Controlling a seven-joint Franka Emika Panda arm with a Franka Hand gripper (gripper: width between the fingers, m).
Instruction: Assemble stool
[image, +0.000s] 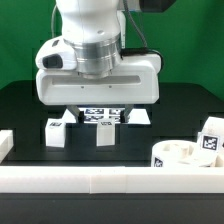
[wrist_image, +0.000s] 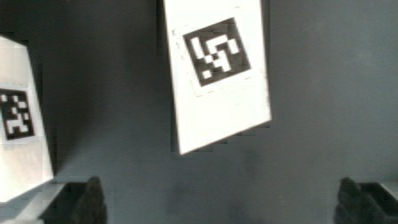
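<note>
The round white seat disc (image: 183, 157) lies at the exterior view's right, just behind the rail wall. A tagged white block (image: 210, 134) stands close behind it. Two blocky white legs (image: 55, 131) (image: 105, 134) lie on the black table in front of the arm. My gripper (image: 100, 100) hangs over them; its fingertips are not clear there. In the wrist view, my gripper (wrist_image: 222, 205) is open and empty above a tagged leg (wrist_image: 222, 75). A second tagged piece (wrist_image: 18, 120) is cut off at the edge.
The marker board (image: 100, 115) lies flat under the arm, behind the legs. The long white rail wall (image: 100, 180) runs along the front, with a raised end (image: 5, 143) at the exterior view's left. A green backdrop stands behind the table.
</note>
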